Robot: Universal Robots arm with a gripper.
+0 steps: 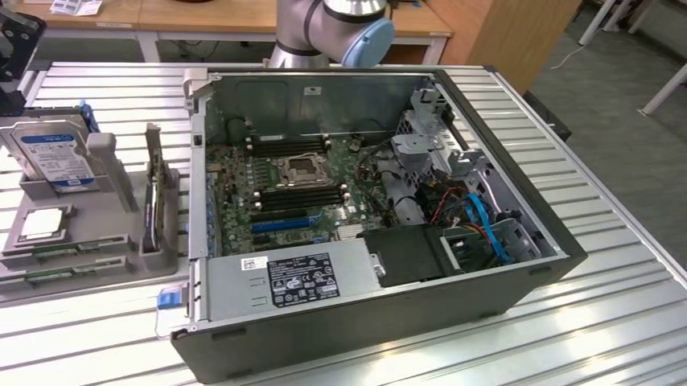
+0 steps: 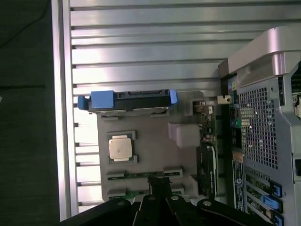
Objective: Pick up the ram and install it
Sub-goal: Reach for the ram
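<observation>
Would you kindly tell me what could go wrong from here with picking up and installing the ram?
1. The gripper is shut right by the ram; coming down like this, it might press on the stick rather than straddle it.
2. A second stick and the CPU lie close by in the gray holder, so a neighbour could get nudged.
3. The memory slots sit deep inside the case, probably leaving little room.

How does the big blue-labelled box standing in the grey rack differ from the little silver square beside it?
The hard drive is much bigger than the CPU chip. The hard drive stands on edge in its cradle; the CPU chip lies flat. The hard drive carries a blue-and-white label; the CPU chip is plain silver and square. Both sit on the grey holder beside the computer case.
</observation>
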